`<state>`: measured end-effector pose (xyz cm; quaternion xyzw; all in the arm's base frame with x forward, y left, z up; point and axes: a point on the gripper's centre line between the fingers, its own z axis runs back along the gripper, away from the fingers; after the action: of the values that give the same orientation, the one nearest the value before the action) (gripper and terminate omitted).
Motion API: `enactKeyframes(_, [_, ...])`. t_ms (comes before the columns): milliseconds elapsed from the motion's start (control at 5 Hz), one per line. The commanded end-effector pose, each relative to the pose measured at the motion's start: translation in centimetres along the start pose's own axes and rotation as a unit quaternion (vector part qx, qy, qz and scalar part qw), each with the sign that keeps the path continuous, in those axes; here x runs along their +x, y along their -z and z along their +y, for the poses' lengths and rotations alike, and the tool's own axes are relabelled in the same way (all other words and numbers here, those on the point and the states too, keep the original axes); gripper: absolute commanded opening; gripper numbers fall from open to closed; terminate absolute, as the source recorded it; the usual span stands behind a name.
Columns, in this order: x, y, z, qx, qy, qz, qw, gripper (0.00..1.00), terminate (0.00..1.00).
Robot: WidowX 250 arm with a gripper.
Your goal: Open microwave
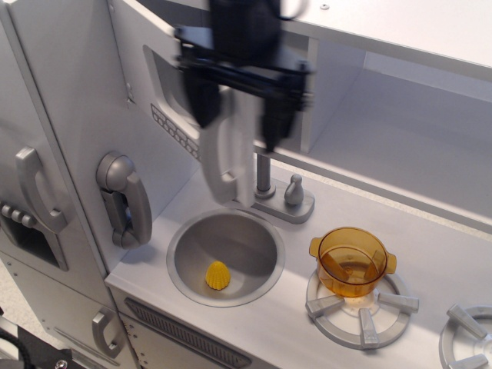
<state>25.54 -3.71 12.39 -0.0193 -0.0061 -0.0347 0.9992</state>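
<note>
The microwave [154,115] is the light-grey box at the upper left of the toy kitchen. Its door stands swung partly out over the sink, with the dark window [163,75], the row of keypad buttons [177,131] and the long vertical grey handle [218,160] facing left. My black gripper [238,123] is motion-blurred and hangs over the door's free edge. Its fingers are spread, one on each side of the handle's top, and do not clamp it. The gripper hides the upper part of the handle and of the door edge.
Below the door are a round sink [254,231] holding a small yellow item [218,274], and a faucet [265,184]. An orange pot [352,261] sits on a burner. A toy phone [123,198] hangs on the left wall. An open shelf cubby [400,131] is at the right.
</note>
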Motion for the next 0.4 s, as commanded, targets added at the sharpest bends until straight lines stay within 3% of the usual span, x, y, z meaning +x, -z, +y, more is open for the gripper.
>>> enactKeyframes(0, [2.1,-0.9,-4.6,-0.032,0.006,-0.011,0.9994,1.00,0.00])
enactKeyframes(200, [1.4,1.2,-5.5,-0.043,-0.003,-0.006,0.9991,1.00,0.00])
